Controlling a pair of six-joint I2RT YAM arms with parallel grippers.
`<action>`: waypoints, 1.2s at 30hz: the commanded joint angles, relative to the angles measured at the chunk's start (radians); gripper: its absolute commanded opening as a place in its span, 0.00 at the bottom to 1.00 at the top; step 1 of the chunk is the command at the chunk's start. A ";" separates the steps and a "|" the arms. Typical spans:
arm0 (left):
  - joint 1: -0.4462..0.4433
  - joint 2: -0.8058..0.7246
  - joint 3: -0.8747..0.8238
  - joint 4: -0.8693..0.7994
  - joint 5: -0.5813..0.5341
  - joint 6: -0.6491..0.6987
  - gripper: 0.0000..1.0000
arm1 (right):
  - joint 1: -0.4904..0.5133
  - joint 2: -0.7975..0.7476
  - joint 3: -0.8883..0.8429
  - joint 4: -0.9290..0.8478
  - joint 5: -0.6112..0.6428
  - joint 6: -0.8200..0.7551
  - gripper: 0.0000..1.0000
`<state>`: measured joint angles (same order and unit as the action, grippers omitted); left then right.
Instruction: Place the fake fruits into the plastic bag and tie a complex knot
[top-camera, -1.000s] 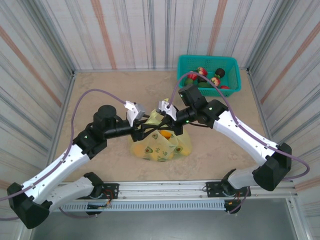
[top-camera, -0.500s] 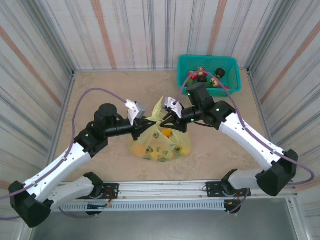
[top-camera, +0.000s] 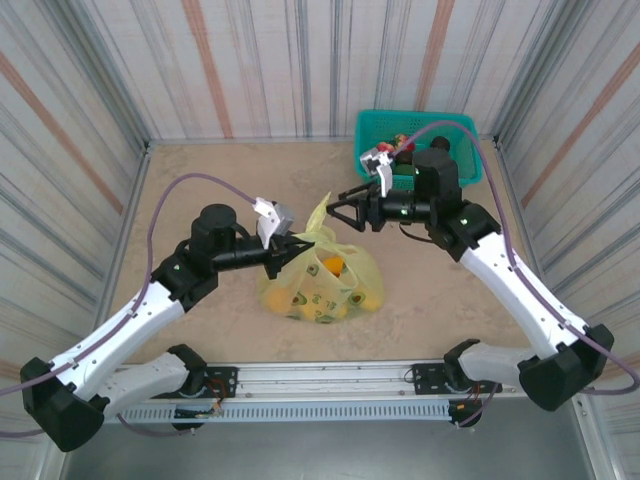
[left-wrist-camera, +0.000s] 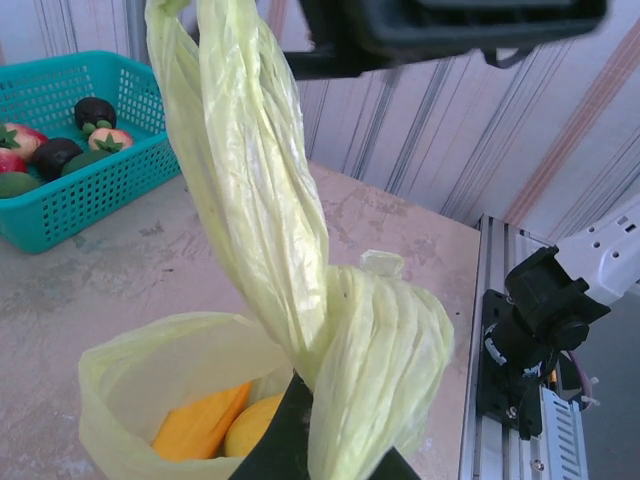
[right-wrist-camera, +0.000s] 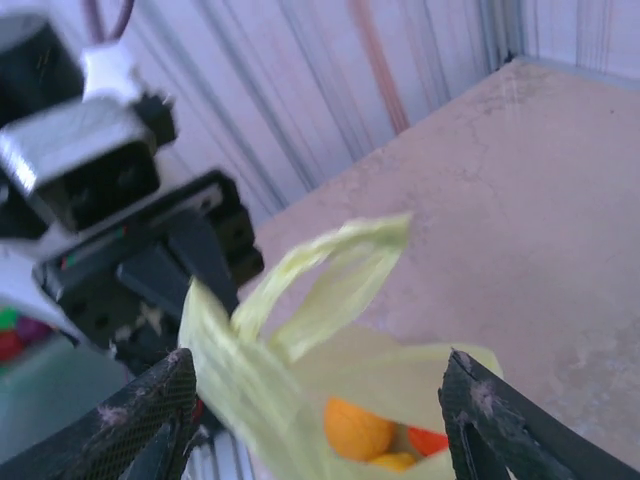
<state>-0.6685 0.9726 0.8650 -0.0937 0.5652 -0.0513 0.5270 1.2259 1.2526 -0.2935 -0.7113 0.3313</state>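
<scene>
Left gripper (top-camera: 286, 252): fingers closed tight, arm reaching right. Right gripper (top-camera: 342, 210): fingers spread wide, arm reaching left. Grippers apart.

A robot lab cell: striped walls (top-camera: 250, 70) enclose a tabletop (top-camera: 200, 170) and mounting rail (top-camera: 330, 378).

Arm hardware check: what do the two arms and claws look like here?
Left arm and right arm: white link shells, black joint housings with small green lights, a purple cable looping to each wrist. Left claw and right claw: black fingers, white-grey camera block behind.
</scene>
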 joint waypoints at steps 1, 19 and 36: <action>0.004 0.004 0.028 0.000 0.029 0.026 0.00 | -0.008 0.047 0.026 0.072 -0.014 0.203 0.67; 0.018 -0.004 0.021 -0.008 0.000 0.000 0.00 | -0.017 0.061 -0.006 0.241 -0.151 0.258 0.00; 0.039 0.051 0.051 -0.063 -0.024 -0.061 0.07 | -0.035 0.011 0.095 0.155 -0.071 0.182 0.00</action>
<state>-0.6403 1.0172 0.8959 -0.0776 0.5526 -0.1032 0.5098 1.2907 1.2964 -0.1562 -0.8265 0.5545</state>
